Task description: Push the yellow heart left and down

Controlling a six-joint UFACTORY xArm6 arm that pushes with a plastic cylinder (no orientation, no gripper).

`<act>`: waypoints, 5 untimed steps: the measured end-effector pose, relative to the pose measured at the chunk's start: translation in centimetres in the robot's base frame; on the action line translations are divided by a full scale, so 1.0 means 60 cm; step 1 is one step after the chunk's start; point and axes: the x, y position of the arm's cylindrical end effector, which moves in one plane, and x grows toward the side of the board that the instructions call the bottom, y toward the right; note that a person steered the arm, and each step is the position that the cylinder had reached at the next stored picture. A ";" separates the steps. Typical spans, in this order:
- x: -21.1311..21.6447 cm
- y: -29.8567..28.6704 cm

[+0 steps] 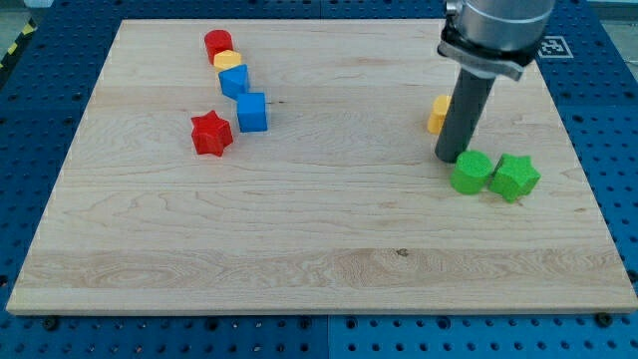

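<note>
A yellow block (438, 114) lies at the view's right, in the upper half of the wooden board (299, 249). The rod hides its right part, so its shape is hard to make out. My tip (450, 159) rests on the board just below and slightly right of this block, close to it. Whether the rod touches the block cannot be told. A second yellow block (230, 61) sits at the upper left, between a red block and a blue block.
A green round-ish block (472, 172) lies just right of and below my tip, with a green star (514, 177) beside it. At the upper left are a red block (218, 44), a blue block (234, 81), a blue cube (251, 112) and a red star (211, 133).
</note>
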 end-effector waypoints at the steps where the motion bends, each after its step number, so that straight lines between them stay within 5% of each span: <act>1: 0.010 0.028; 5: -0.059 0.129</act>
